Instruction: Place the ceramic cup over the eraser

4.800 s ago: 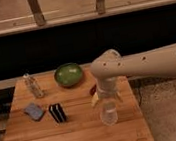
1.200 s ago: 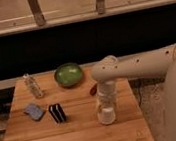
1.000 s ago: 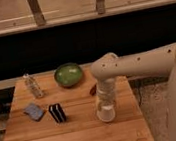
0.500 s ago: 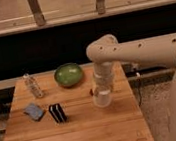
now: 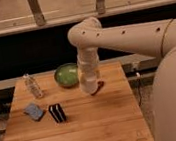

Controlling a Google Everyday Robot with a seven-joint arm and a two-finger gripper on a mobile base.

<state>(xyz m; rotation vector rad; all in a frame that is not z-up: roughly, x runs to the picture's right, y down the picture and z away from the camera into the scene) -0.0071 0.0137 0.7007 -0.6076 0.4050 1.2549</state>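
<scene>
The ceramic cup (image 5: pixel 88 88) is small and white and hangs at the end of my arm, lifted a little above the wooden table (image 5: pixel 91 130). My gripper (image 5: pixel 89 81) points down over the table's middle, right of the green bowl, and is shut on the cup. The eraser (image 5: pixel 57 113), a black block with white stripes, lies on the table to the lower left of the cup, apart from it.
A green bowl (image 5: pixel 67 74) stands at the table's back. A clear bottle (image 5: pixel 32 86) stands at the back left. A blue-grey pad (image 5: pixel 33 111) lies left of the eraser. A reddish-brown thing (image 5: pixel 101 85) lies just right of the cup. My arm reaches in from the right.
The gripper closed on the cup at the table's right middle, lifted it, and has moved left and toward the bowl with it. The eraser has not moved.
</scene>
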